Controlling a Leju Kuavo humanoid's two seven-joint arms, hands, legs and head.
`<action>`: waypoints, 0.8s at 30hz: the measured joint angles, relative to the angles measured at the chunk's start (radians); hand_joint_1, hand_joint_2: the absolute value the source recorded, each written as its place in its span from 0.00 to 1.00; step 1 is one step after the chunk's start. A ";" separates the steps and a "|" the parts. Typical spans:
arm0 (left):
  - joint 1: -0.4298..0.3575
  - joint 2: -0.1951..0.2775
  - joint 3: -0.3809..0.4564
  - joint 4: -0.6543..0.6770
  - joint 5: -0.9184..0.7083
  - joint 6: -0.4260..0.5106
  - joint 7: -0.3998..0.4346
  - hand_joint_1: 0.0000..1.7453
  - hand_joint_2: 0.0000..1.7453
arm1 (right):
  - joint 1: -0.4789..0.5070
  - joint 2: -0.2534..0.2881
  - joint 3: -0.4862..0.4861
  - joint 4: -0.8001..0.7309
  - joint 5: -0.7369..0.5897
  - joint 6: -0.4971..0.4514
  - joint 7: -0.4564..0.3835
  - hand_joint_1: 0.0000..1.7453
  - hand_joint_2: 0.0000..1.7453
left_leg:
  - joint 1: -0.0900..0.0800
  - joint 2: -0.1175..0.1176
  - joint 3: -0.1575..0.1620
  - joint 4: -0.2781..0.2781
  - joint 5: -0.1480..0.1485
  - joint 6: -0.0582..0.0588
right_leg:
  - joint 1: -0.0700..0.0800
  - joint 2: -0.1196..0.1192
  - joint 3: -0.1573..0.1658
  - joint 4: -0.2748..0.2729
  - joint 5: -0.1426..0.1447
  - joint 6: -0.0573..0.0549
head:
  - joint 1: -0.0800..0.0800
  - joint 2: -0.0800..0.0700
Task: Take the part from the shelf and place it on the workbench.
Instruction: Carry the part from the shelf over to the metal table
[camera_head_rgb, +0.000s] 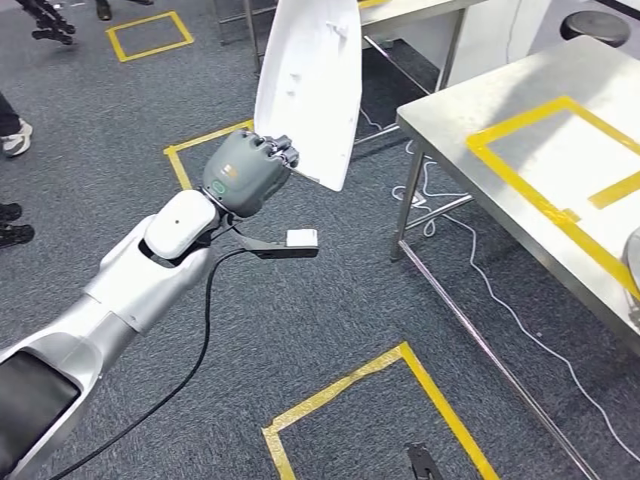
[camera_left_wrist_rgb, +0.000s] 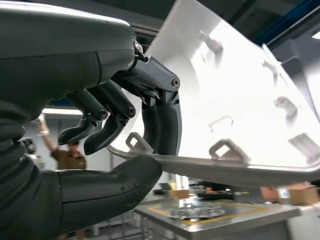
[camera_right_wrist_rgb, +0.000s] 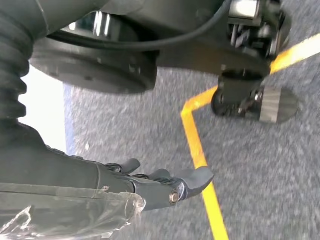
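Observation:
The part is a large white plastic panel (camera_head_rgb: 309, 80) with clips on its inner face (camera_left_wrist_rgb: 245, 100). My left hand (camera_head_rgb: 245, 172) grips it by its lower edge and holds it upright in the air, above the grey carpet. In the left wrist view the thumb presses under the panel's rim and the fingers (camera_left_wrist_rgb: 162, 120) curl over it. The steel workbench (camera_head_rgb: 453, 110), marked with yellow tape, stands to the right of the panel, apart from it. My right hand (camera_right_wrist_rgb: 158, 187) hangs over the floor with its fingers stretched out and holds nothing.
Yellow tape squares (camera_head_rgb: 377, 400) mark the carpet. White cables (camera_head_rgb: 483, 280) trail under the workbench by its leg (camera_head_rgb: 407, 205). A person's shoes (camera_head_rgb: 15, 135) show at the far left. A round metal object (camera_head_rgb: 634, 260) sits at the bench's right edge.

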 joint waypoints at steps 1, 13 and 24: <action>0.004 0.002 0.000 0.000 0.000 0.000 0.000 1.00 1.00 | 0.000 0.000 0.000 0.000 0.000 0.000 0.000 0.00 1.00 | 0.000 -0.004 -0.025 0.045 -0.011 -0.001 | -0.001 0.014 0.000 0.000 0.000 -0.001 | -0.001 0.000; 0.004 0.004 0.001 -0.002 0.001 0.000 -0.004 1.00 1.00 | 0.011 0.002 0.000 0.000 0.000 0.001 0.001 0.00 1.00 | 0.018 -0.049 0.092 -0.222 0.130 0.036 | -0.009 0.045 -0.068 0.076 -0.027 0.052 | 0.001 0.000; 0.009 0.011 0.002 -0.004 0.002 -0.004 -0.007 1.00 1.00 | 0.009 0.006 0.000 0.000 0.000 0.002 -0.001 0.00 1.00 | -0.004 0.080 0.109 -0.220 0.111 0.020 | 0.004 -0.072 -0.008 0.016 -0.009 0.033 | 0.003 0.000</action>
